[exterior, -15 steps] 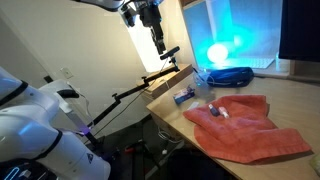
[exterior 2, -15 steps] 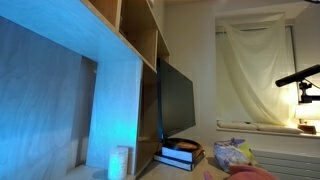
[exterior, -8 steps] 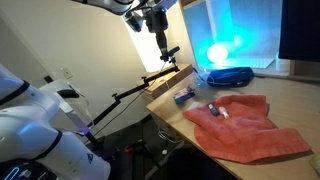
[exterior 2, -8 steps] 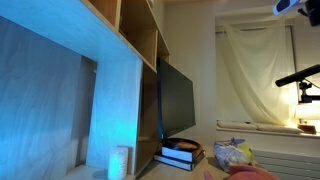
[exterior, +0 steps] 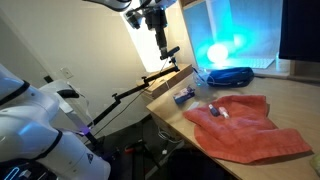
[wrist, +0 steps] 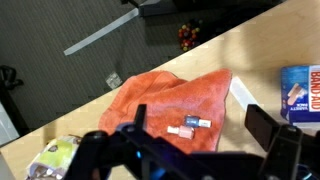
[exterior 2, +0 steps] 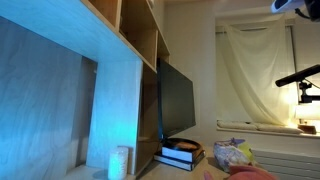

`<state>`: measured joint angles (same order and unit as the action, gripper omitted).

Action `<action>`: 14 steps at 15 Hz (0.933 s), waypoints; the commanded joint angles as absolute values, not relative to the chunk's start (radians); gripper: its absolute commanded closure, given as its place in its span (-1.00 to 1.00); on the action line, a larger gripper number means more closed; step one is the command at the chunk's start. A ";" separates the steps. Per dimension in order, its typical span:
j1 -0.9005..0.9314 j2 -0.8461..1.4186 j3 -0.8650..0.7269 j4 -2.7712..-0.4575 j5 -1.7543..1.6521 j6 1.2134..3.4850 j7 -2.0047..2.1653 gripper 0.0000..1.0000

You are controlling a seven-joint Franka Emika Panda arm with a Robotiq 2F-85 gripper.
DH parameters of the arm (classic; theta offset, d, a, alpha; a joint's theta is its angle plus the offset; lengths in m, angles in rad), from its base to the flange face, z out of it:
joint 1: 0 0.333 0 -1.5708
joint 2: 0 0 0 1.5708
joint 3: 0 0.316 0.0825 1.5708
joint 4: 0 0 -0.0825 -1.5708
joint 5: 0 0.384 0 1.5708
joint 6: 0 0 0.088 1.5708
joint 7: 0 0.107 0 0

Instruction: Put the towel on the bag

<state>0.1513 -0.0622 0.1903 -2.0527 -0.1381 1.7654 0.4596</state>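
The arm (exterior: 35,120) rises as bulky white links in the near foreground of an exterior view and reaches across the top edge. The dark gripper (exterior: 160,48) hangs from it high in the air, pointing straight down. In the wrist view the gripper (wrist: 190,150) shows blurred black fingers (wrist: 272,132) spread wide apart with nothing between them
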 commanded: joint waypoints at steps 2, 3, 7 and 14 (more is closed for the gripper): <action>0.092 -0.042 0.101 -2.075 0.044 1.907 0.356 -1.00; 0.079 -0.033 0.082 -2.085 0.083 1.941 0.342 -1.00; 0.039 0.016 0.035 -2.147 0.121 2.106 0.347 -1.00; 0.050 0.119 0.001 -2.235 -0.125 2.305 0.615 -1.00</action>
<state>0.0333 0.0985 0.0200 -2.2043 -0.0284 2.2325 0.4868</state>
